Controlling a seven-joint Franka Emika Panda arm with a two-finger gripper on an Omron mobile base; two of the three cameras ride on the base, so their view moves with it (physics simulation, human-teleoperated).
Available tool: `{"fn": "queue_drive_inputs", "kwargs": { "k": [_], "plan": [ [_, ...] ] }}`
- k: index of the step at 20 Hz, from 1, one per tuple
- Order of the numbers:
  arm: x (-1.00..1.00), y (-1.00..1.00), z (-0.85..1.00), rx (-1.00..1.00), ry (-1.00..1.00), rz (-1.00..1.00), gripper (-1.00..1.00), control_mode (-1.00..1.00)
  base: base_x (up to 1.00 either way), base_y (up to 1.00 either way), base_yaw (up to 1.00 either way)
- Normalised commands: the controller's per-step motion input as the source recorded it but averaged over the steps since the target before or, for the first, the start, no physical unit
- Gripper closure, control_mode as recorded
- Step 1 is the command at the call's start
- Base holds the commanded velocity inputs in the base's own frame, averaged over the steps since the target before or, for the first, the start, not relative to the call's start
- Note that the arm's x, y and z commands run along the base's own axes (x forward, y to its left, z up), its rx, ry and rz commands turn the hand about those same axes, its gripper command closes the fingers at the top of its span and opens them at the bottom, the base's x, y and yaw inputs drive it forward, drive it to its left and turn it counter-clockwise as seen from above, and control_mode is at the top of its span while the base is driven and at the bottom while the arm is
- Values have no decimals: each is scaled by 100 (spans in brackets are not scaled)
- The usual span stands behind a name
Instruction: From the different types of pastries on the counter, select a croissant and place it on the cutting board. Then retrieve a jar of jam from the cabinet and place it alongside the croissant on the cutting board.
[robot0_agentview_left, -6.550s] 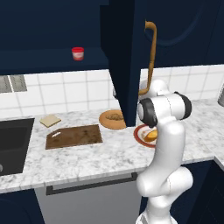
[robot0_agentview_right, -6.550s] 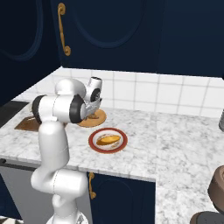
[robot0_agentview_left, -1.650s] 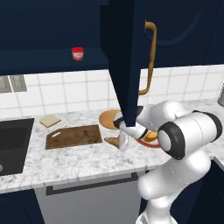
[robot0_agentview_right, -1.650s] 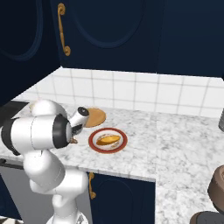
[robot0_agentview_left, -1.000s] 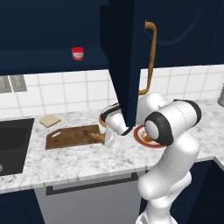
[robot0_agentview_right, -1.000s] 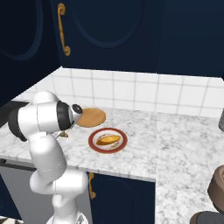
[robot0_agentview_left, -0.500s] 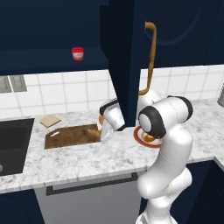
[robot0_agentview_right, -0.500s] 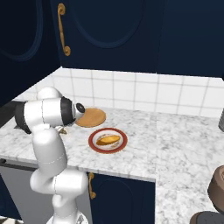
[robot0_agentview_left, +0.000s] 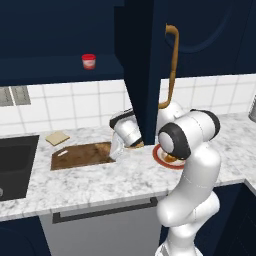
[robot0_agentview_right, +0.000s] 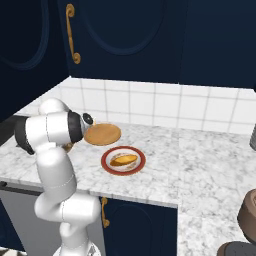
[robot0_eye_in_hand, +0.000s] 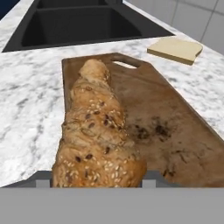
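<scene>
Over the dark brown wooden cutting board (robot0_eye_in_hand: 162, 118) we see fingers clamped on the speckled golden-brown croissant (robot0_eye_in_hand: 98, 140); left base view adds the red-lidded jam jar (robot0_agentview_left: 88, 61).

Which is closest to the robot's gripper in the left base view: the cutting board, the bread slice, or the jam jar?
1. Cutting board, just left of the gripper.
2. Bread slice, farther left, beyond the board.
3. Jar of jam, up in the cabinet.

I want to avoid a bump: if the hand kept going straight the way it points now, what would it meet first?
Probably the cutting board: the hand, shut on the croissant, points down at it.
</scene>
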Motion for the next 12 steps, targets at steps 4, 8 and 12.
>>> {"fn": "queue_drive_inputs", "kwargs": {
  "k": [4,8,12],
  "plan": [
    [50,42,0,1,0,0,100,-100,0,0,0],
    [16,17,-6,6,0,1,-100,-100,0,0,0],
    [0,0,-1,10,0,1,-100,-100,0,0,0]
  ]
}}
